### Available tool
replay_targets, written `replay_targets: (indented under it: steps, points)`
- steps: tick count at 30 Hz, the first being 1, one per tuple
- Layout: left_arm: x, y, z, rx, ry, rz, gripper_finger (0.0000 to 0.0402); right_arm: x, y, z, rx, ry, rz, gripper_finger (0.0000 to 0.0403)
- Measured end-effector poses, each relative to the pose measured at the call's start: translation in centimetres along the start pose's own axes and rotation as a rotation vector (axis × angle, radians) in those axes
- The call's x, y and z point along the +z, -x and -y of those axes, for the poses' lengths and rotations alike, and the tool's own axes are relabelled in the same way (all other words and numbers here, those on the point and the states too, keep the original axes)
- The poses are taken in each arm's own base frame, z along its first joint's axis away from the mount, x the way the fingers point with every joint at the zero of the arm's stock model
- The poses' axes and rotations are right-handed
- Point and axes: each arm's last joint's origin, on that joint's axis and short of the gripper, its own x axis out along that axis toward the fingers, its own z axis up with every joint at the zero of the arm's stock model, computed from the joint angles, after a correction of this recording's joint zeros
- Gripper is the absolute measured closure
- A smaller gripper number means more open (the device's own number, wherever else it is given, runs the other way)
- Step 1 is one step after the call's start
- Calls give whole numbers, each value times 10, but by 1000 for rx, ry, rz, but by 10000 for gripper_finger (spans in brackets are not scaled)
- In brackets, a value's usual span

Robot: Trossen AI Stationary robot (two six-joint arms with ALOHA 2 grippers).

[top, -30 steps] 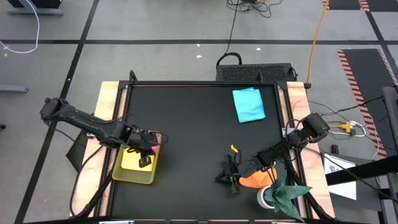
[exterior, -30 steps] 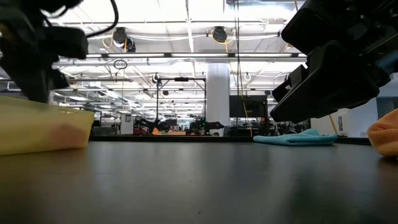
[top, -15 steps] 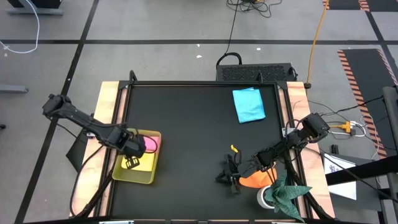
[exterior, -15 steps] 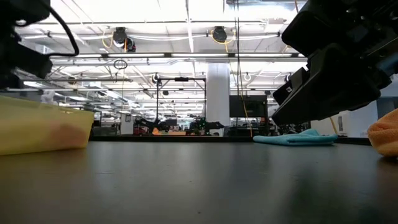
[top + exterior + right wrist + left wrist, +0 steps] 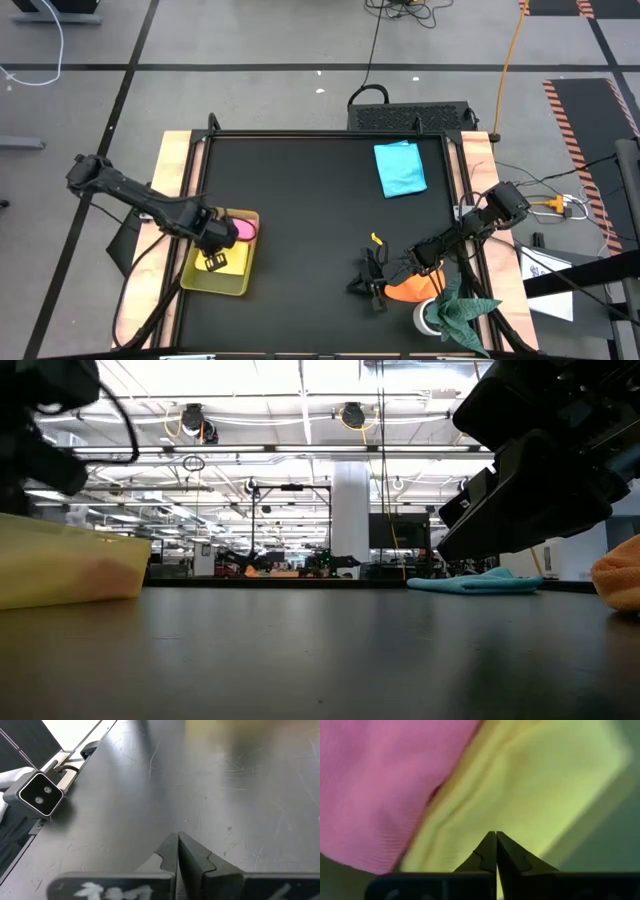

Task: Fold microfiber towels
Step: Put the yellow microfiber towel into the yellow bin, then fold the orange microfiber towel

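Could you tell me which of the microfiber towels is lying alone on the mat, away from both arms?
The light blue towel, folded at the far side of the black mat. The pink towel and yellow towel sit in the tray; the orange towel lies by the right arm.

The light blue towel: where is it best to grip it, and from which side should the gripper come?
Probably a corner of the light blue towel, from above. It lies flat and alone on the black table, so only edges offer something to pinch.
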Motion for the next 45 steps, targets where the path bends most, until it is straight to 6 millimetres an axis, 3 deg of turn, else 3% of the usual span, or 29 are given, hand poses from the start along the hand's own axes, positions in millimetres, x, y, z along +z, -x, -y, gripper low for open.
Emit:
replay_targets:
  steps: [5, 9, 18, 22, 31, 45]
  points:
    - [11, 19, 17, -85, 25, 128, 391, 0, 0, 0, 0, 0, 0, 399]
    - [23, 22, 28, -153, -44, 308, 389, 0, 0, 0, 0, 1, 0, 399]
    - [29, -21, 14, -38, -60, 308, 391, 0, 0, 0, 0, 0, 0, 399]
    - [31, -25, 15, -38, -91, 304, 398, 1, 0, 0, 3, 1, 7, 399]
    - [37, 14, 39, -135, -216, 409, 377, 2, 0, -1, 6, 0, 16, 399]
    - [47, 54, 84, -124, -378, 1088, 376, 5, 0, 1, -37, 14, 62, 399]
